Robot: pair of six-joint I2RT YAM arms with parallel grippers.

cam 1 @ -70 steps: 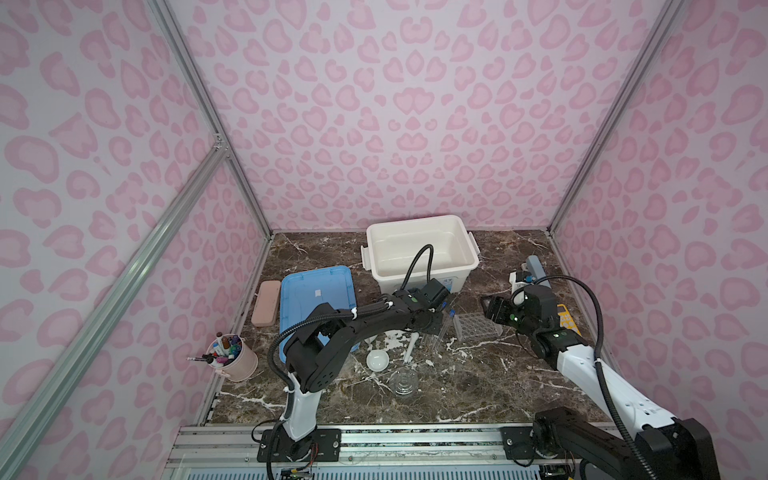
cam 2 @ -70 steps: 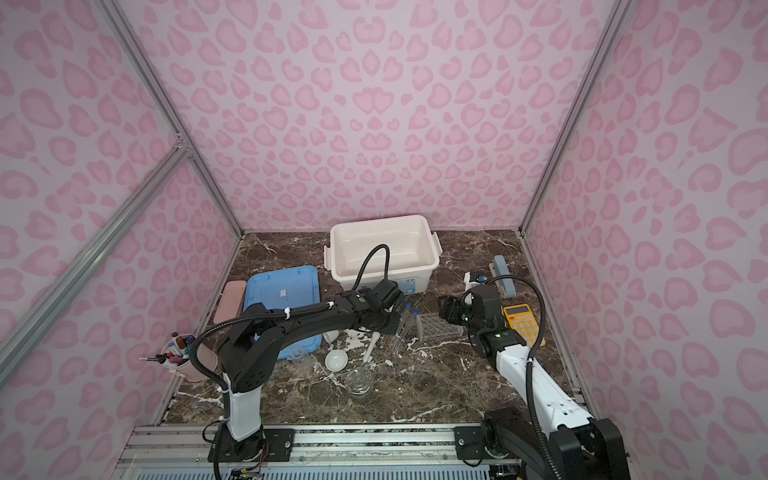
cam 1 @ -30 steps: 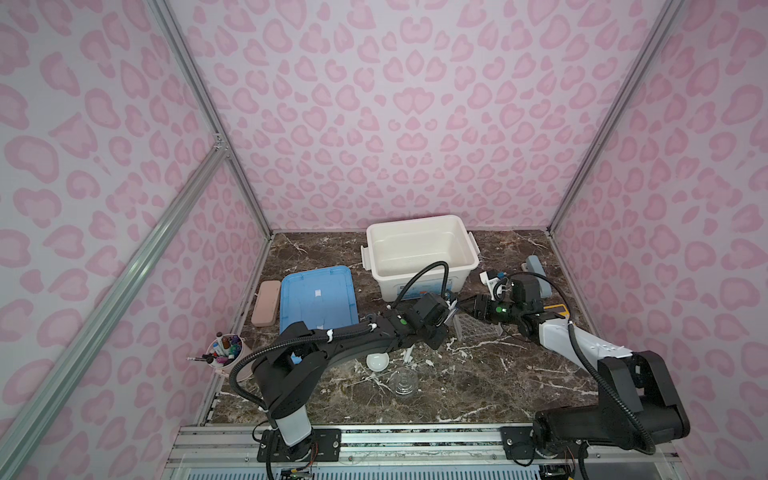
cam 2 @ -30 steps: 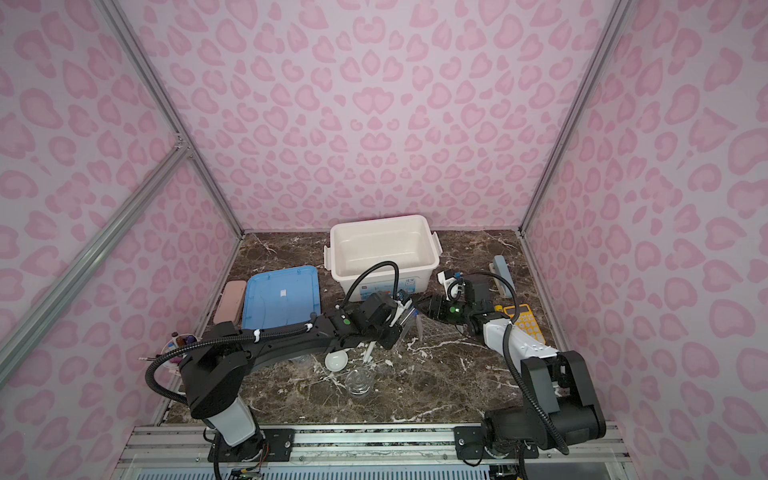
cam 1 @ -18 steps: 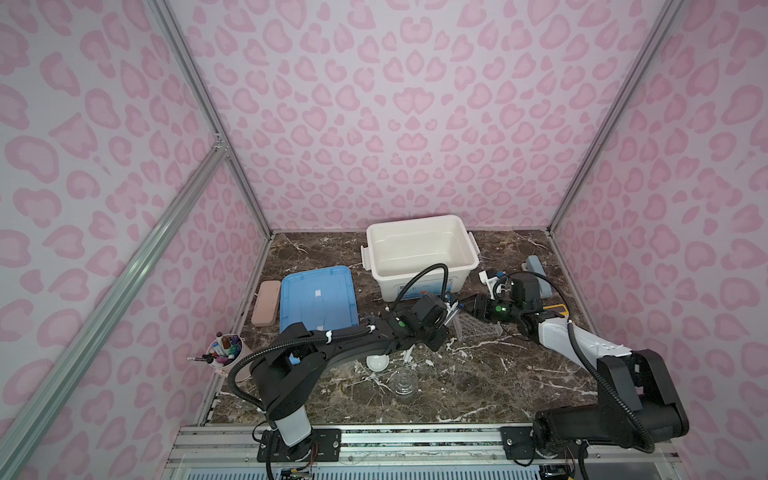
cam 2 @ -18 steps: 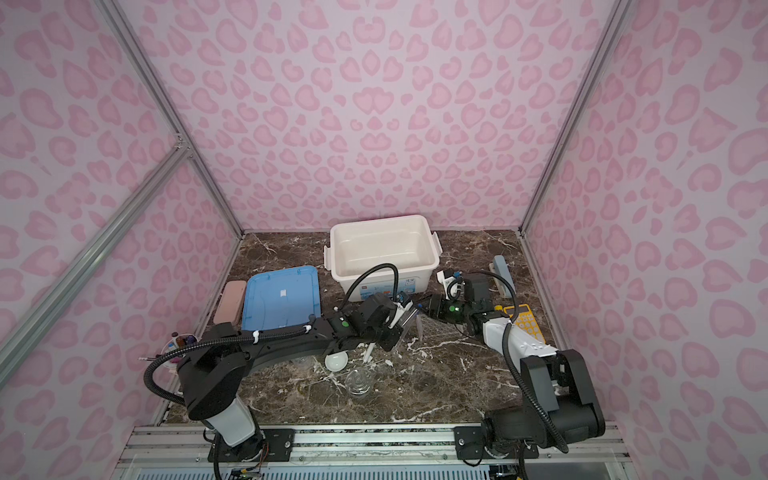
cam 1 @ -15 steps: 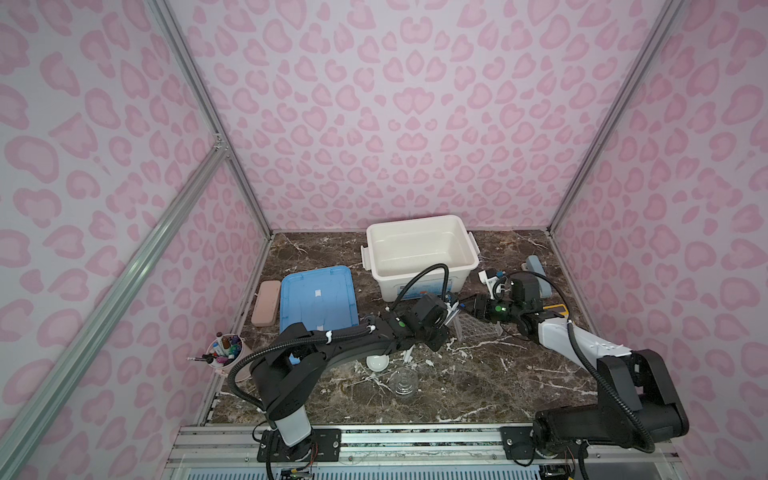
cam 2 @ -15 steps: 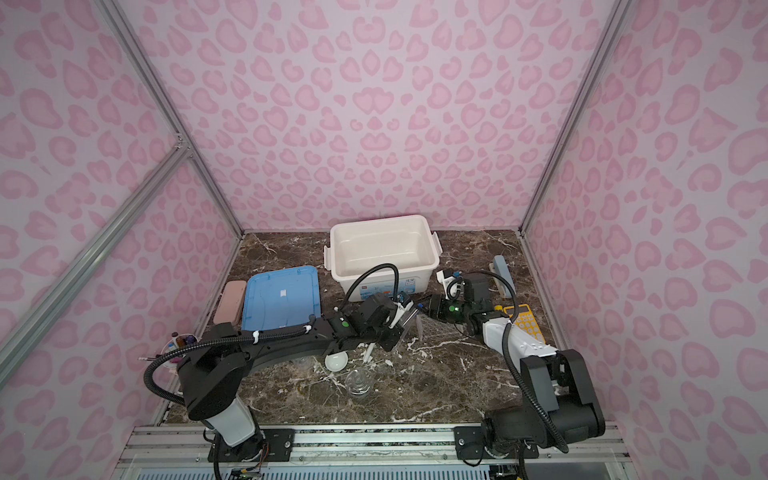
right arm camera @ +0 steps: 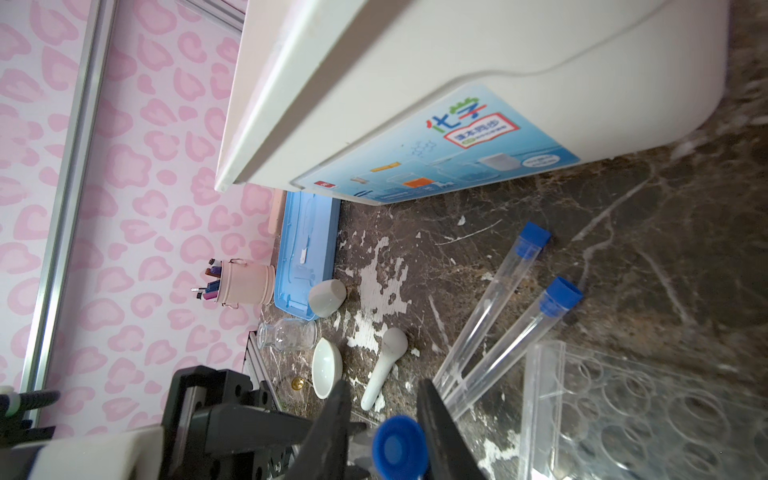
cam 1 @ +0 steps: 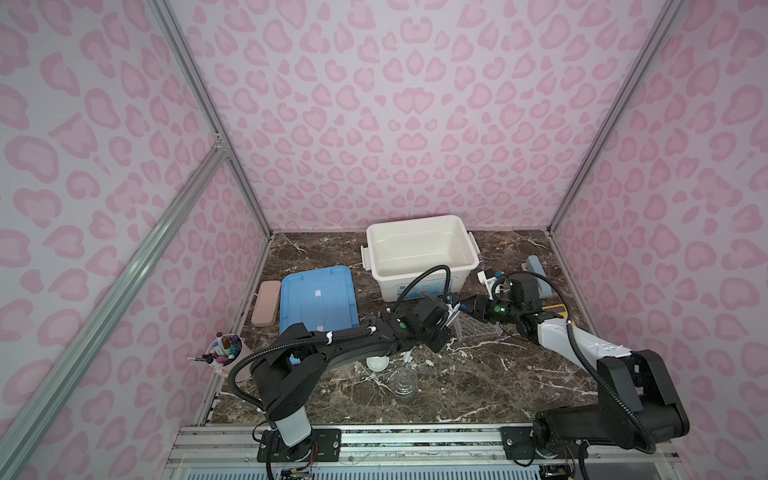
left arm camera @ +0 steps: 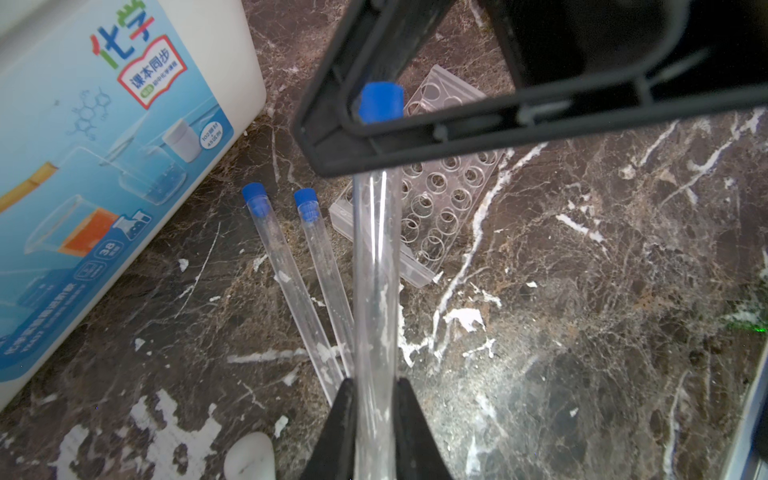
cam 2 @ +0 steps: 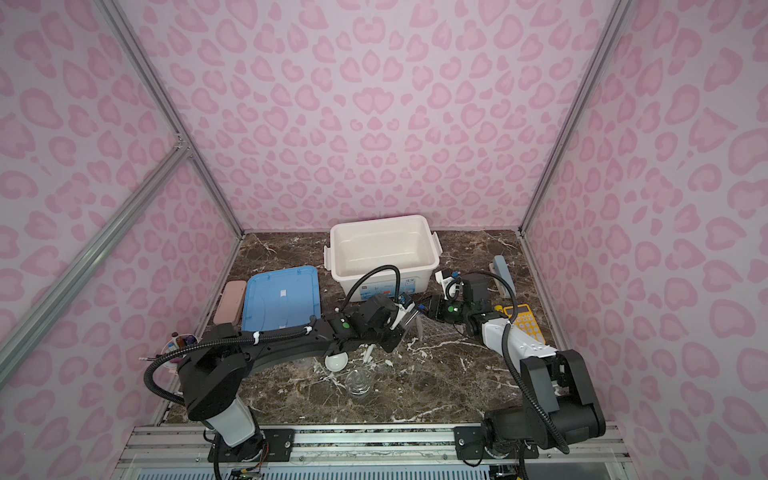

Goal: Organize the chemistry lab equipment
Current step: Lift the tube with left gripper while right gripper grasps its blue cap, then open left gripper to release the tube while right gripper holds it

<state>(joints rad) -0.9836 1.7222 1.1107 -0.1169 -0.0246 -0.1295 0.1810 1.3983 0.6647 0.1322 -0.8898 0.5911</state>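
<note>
My left gripper [left arm camera: 374, 382] [cam 1: 451, 313] is shut on the clear body of a blue-capped test tube [left arm camera: 376, 270], held above the table in front of the white bin. My right gripper [right arm camera: 383, 385] [cam 2: 424, 309] faces it with its jaws round the tube's blue cap [right arm camera: 399, 446]. One finger touches the cap and a narrow gap shows on the other side. Two more test tubes [left arm camera: 291, 282] [right arm camera: 490, 299] lie side by side next to the clear rack [left arm camera: 440, 199] [cam 1: 478, 330], which lies on the marble.
The white bin [cam 1: 415, 286] stands open at the back with its blue lid [cam 1: 318, 297] to its left. A white dish [right arm camera: 326, 368], pestle [right arm camera: 384, 370], white cup [right arm camera: 327, 297] and glass flask [cam 1: 404, 381] lie toward the front. A pen cup [cam 1: 224, 353] stands left, a calculator [cam 2: 521, 322] right.
Over the last second my right jaws have narrowed round the tube's cap while both arms stay almost still. Before that, the right arm came in low toward the left gripper.
</note>
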